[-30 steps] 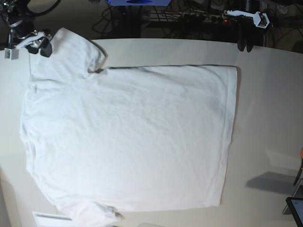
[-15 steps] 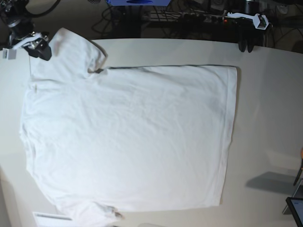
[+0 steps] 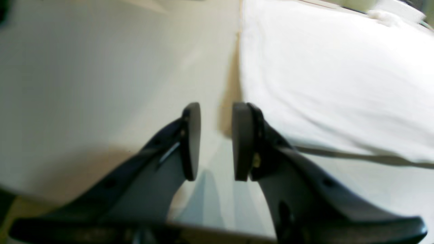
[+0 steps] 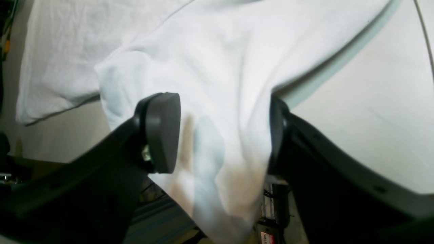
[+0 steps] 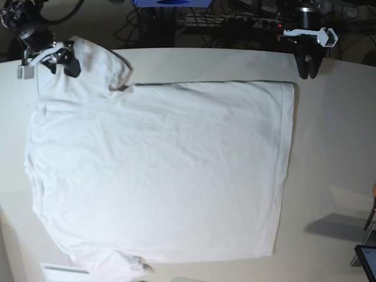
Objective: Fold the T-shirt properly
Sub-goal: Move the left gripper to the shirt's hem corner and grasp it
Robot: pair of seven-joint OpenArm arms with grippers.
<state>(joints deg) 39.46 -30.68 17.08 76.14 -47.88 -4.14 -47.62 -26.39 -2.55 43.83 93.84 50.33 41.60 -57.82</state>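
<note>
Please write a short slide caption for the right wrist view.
Right gripper open around a sleeve of the white T-shirt, not yet closed.

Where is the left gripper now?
In the base view the left gripper is at the top right, over the table beside the T-shirt corner, open and empty.

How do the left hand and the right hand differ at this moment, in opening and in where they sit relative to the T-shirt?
The right hand stands wide open; the left hand shows a narrower gap. The right hand straddles a sleeve of the T-shirt, with cloth between its fingers; the left hand hangs over bare table, beside the shirt's hem corner, with nothing between its fingers. Both sit at the table's far edge, and neither grips cloth yet.
</note>
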